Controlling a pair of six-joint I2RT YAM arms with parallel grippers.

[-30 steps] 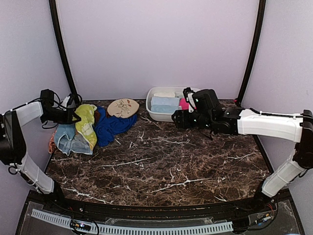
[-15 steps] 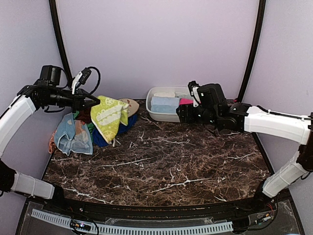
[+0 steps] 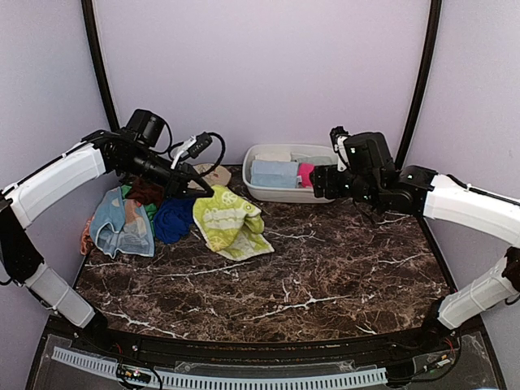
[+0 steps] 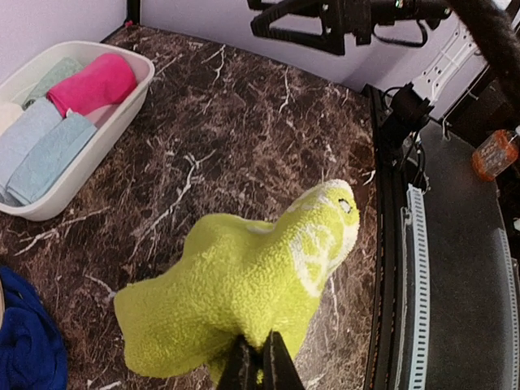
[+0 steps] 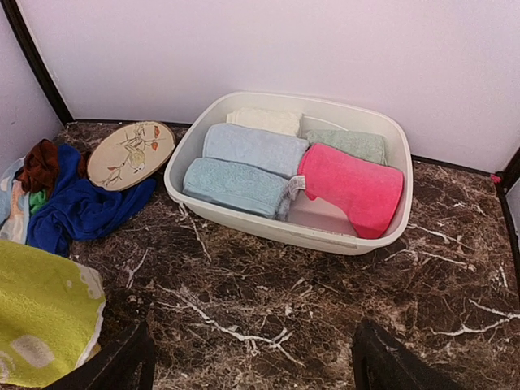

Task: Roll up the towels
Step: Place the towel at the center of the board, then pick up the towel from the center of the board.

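Observation:
My left gripper [image 3: 203, 192] [image 4: 260, 361] is shut on a corner of the yellow-green towel [image 3: 231, 223] [image 4: 244, 284]. The towel hangs from it and drapes onto the marble left of centre. Royal blue [image 3: 172, 221], pale blue [image 3: 122, 227] and brown [image 3: 145, 193] towels lie heaped at the left. Rolled towels fill the white basin [image 5: 325, 240]: hot pink [image 5: 353, 187], two pale blue [image 5: 231, 185], mint [image 5: 349, 145] and a cream one. My right gripper [image 3: 317, 183] [image 5: 252, 366] stands open and empty over bare marble just in front of the basin.
An oval floral disc [image 5: 130, 154] rests behind the heap, partly hidden by the left arm in the top view. The booth's lilac walls close in the back and both sides. A black rail [image 4: 390, 268] edges the table at the front.
The left arm has carried the yellow-green towel off the heap and rightwards, down onto the marble. The right gripper has backed away from the basin a little, to the right.

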